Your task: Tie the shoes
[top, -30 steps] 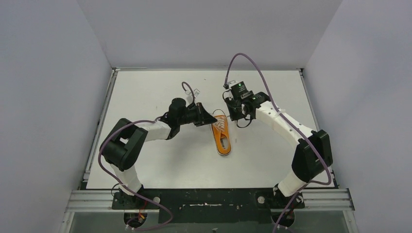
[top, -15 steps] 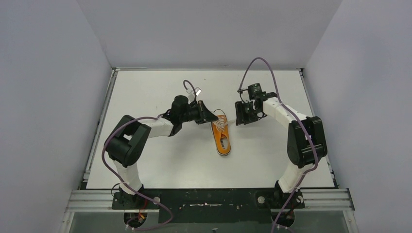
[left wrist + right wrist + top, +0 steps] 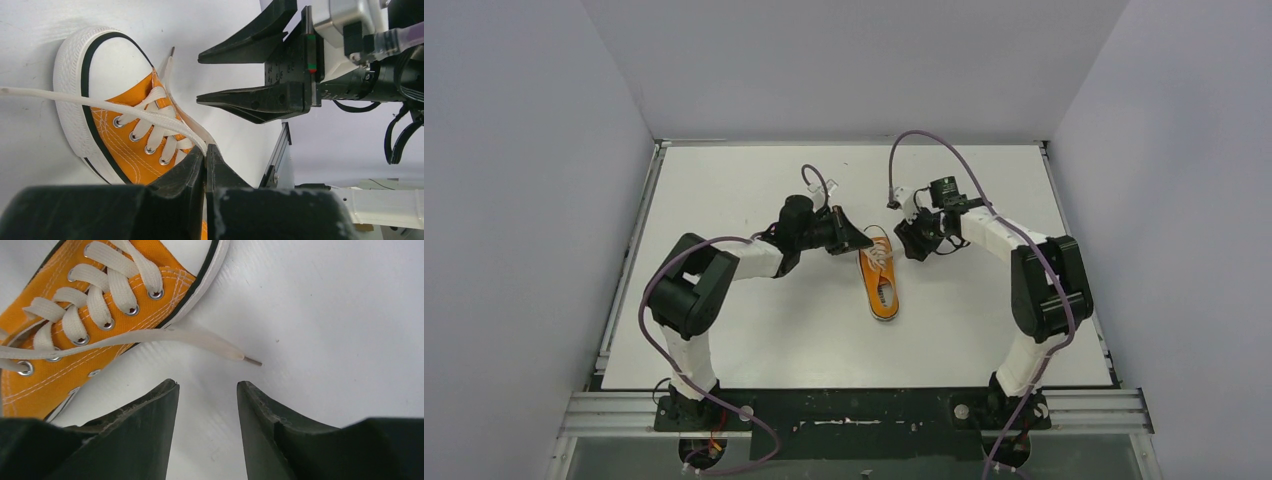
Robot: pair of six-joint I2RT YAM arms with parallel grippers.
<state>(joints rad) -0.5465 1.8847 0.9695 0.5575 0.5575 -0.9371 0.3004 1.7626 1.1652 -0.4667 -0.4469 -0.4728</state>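
The orange sneaker lies mid-table, its white toe cap pointing away from the arm bases. My left gripper is at the shoe's left side, shut on a white lace that hangs loose over the laces and past the toe; its tips meet at the lace. My right gripper is open and empty just right of the toe. In the right wrist view its open jaws hover over the table below the other lace's free end, which lies flat beside the shoe. It also shows open in the left wrist view.
A small white connector on a purple cable lies behind the left gripper. Grey walls enclose the white table on three sides. A metal rail runs along the near edge.
The right gripper pulled a lace out to the right, let it go, and moved back left toward the toe. The left gripper stayed shut on its lace.
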